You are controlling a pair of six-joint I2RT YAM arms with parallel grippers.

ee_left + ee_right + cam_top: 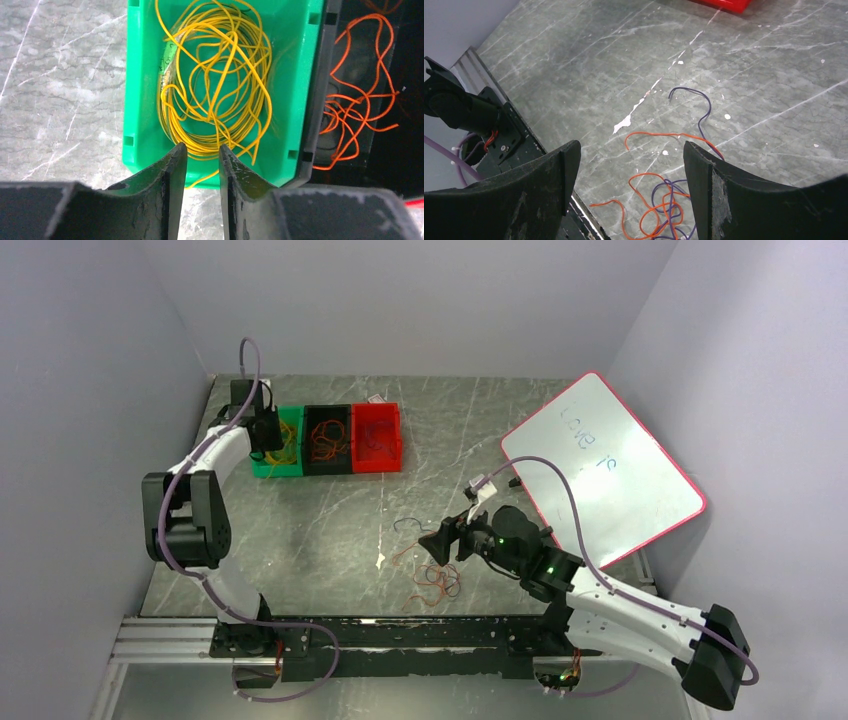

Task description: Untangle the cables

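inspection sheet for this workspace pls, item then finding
surface: grey marbled table, white flecks near the middle
job's things: yellow cables in the green bin; orange cables in the black bin; red bin beside it; loose orange and purple tangle on the table
clutter: whiteboard with writing, lying at the right
grippers: left gripper over the green bin, jaws slightly apart; right gripper wide open above the tangle, holding nothing
cables: lilac hoses along both arms
surroundings: plain pale walls on three sides
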